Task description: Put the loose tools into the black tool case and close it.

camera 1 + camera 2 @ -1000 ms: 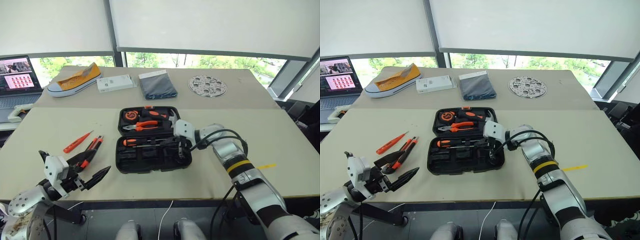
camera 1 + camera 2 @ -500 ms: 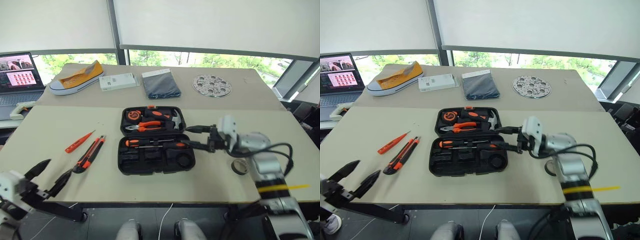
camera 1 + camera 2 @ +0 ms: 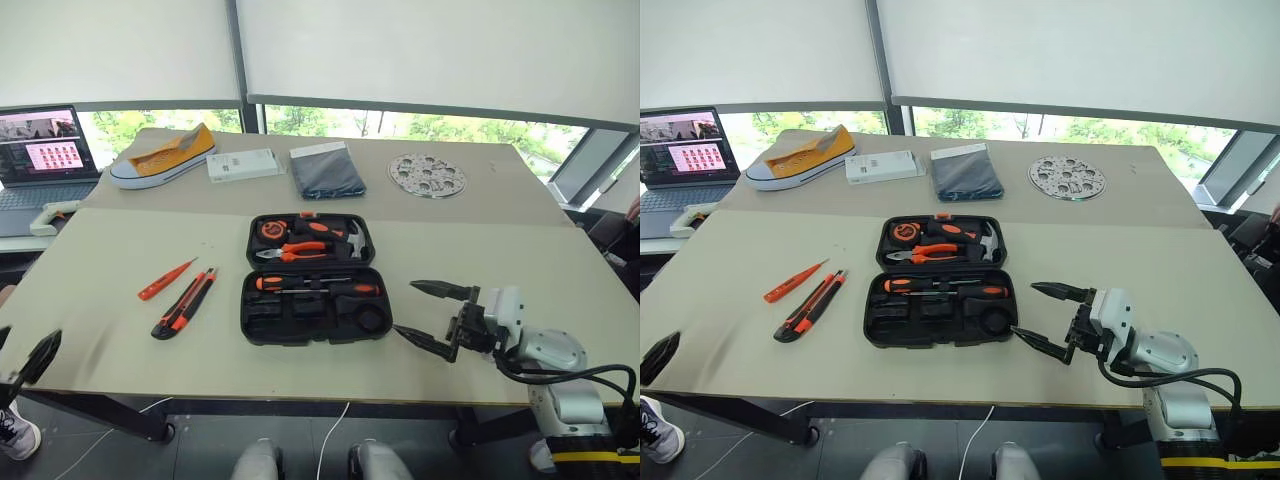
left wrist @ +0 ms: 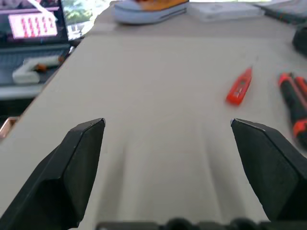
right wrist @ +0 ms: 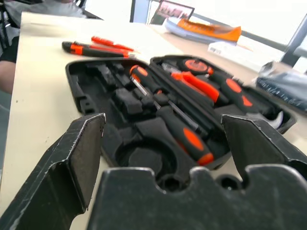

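Withdrawn from the black tool case (image 3: 314, 279), the right gripper (image 3: 432, 316) now hangs spread and empty just right of it, apparently after seating a screwdriver (image 3: 318, 286). Case open; slim orange screwdriver (image 3: 165, 280) and utility knife (image 3: 184, 303) lie left. Left gripper (image 4: 172, 163) spread, empty.
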Available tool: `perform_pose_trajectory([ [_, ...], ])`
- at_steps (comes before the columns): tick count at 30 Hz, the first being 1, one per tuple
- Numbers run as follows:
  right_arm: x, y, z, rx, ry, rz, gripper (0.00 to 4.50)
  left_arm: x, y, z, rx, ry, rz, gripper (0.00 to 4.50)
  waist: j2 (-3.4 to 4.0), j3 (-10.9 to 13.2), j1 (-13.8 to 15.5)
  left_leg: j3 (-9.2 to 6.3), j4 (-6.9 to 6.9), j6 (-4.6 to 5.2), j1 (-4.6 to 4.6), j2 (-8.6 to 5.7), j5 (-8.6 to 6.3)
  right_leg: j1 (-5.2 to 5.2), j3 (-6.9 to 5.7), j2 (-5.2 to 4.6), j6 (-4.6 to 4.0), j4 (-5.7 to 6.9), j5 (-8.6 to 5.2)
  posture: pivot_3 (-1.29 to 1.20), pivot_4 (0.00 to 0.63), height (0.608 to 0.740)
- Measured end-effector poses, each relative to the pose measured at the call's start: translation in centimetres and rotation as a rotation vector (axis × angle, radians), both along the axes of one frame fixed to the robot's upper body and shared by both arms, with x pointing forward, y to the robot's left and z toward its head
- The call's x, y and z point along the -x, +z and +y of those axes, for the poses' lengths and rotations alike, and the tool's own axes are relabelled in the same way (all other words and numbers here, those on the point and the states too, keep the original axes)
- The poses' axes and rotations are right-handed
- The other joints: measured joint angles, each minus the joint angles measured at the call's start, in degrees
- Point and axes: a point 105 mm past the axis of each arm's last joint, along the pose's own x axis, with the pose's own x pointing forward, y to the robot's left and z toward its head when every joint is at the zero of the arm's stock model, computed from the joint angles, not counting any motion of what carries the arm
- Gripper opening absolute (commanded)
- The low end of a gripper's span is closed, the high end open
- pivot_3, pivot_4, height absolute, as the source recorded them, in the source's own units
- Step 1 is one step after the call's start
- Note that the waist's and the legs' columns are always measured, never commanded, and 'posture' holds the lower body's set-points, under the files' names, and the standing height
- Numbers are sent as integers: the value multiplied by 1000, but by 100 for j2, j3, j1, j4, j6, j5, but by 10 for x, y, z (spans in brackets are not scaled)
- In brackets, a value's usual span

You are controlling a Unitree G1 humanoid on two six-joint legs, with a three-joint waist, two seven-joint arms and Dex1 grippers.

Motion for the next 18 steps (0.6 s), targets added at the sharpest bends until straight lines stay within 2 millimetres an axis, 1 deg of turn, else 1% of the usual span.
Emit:
perform_pose_trajectory([
  [1, -1, 6, 3, -14, 5, -22, 4466, -14, 5, -10, -16, -44, 15, 4500, 2, 1, 2, 3, 0, 0, -1, 0, 0, 4, 4, 3, 0, 0, 2, 0, 150, 740],
  [3, -4, 15, 7, -26, 11, -45, 4466, -35, 7, -22, -24, -89, 48, 4500, 2, 0, -1, 9, 0, 5, -7, -4, 4, 9, 10, 10, -3, 1, 4, 0, 150, 740],
  [5, -6, 20, 9, -37, 1, -53, 4466, -61, 3, -37, -42, -153, 109, 4500, 1, -1, -4, 13, 0, 28, -7, -10, 18, 10, 8, 17, 2, 4, 23, 0, 150, 740],
  [6, -8, 23, 12, -41, 8, -58, 4466, -70, 0, -43, -54, -180, 134, 4500, 1, -1, -3, 15, -1, 48, -11, -10, 30, 7, 7, 19, -8, 3, 34, 0, 150, 740],
  [7, -8, 26, 15, -43, 15, -58, 4466, -85, -4, -52, -63, -210, 168, 4500, 1, -1, -2, 15, -2, 48, -12, -11, 30, 6, 7, 20, -9, 3, 33, 0, 150, 740],
  [8, -7, 27, 18, -44, 25, -57, 4466, -96, -8, -56, -67, -221, 201, 4500, -2, -2, 0, 16, -2, 46, -16, -10, 28, 5, 6, 24, -10, 2, 30, 0, 150, 740],
  [11, -7, 25, 20, -44, 29, -43, 4466, -108, -18, -60, -83, -235, 268, 4500, -4, -3, -56, 16, -3, 36, -22, -12, 11, 3, 10, 26, -3, 2, 26, 0, 150, 740],
  [12, -8, 25, 20, -45, 27, -36, 4466, -115, -23, -60, -103, -235, 297, 4500, -4, -2, -67, 16, -2, 36, -24, -13, 6, 2, 10, 26, 2, 2, 23, 0, 150, 740],
  [13, -8, 26, 21, -47, 29, -38, 4466, -123, -24, -62, -119, -229, 310, 4500, -6, -2, -70, 14, -2, 36, -28, -15, 5, 0, 9, 26, 5, 3, 21, 0, 150, 740],
  [16, -11, 31, 22, -53, 24, -52, 4466, -136, -28, -66, -131, -237, 332, 4500, -6, -1, -73, 15, -1, 38, -30, -20, 4, 3, 10, 23, 10, 0, 19, 0, 150, 740],
  [18, -10, 32, 23, -53, 26, -56, 4500, -137, -29, -67, -128, -250, 343, 3970, -6, -2, -71, 15, -1, 39, -25, -23, 3, 6, 11, 19, 13, 3, 17, 0, 150, 740],
])
